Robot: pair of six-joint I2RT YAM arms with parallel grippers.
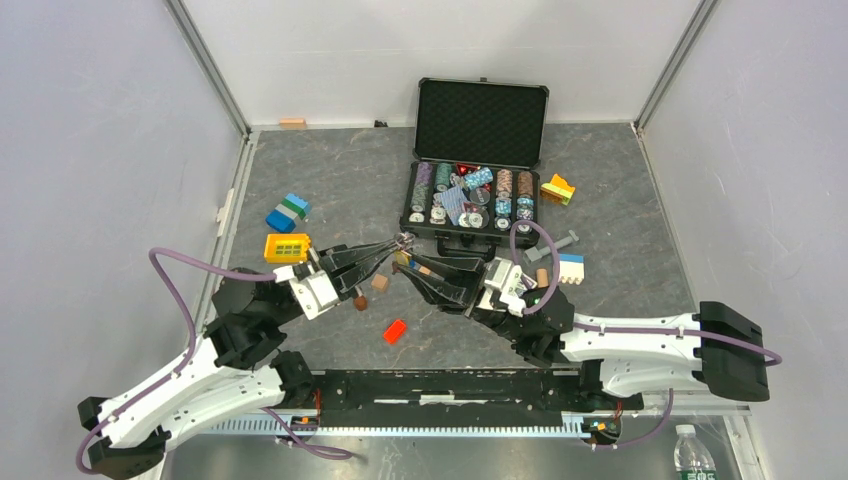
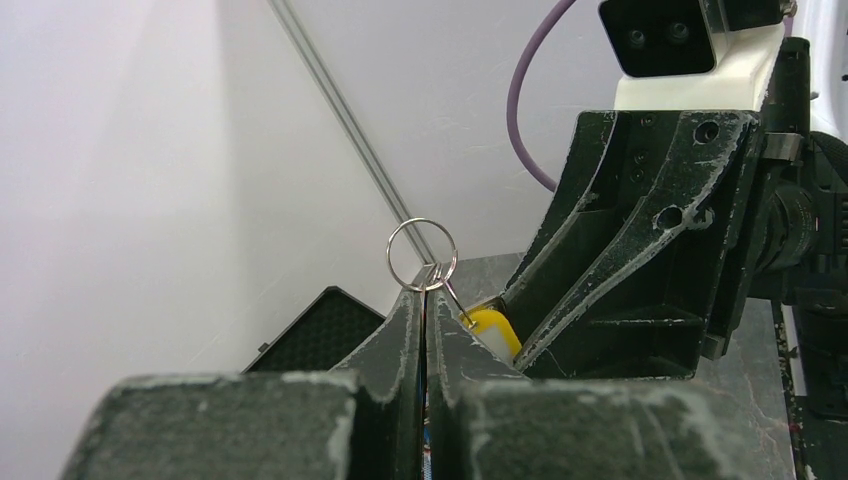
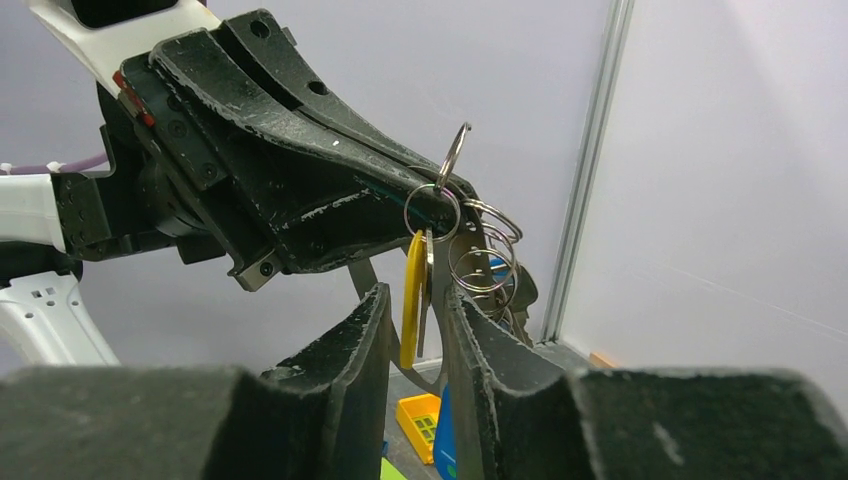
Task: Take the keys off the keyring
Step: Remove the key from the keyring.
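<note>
Several linked silver rings [image 3: 455, 155], yellow-headed key [image 3: 411, 290] dangling, left fingers [image 3: 300, 180] pinching

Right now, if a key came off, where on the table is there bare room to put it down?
Bare mat lies at the far left, behind the blue blocks, and at the right, beyond the orange block and case. It is crowded mid-table, where the left tool meets the right tool by the brown block and red block.
</note>
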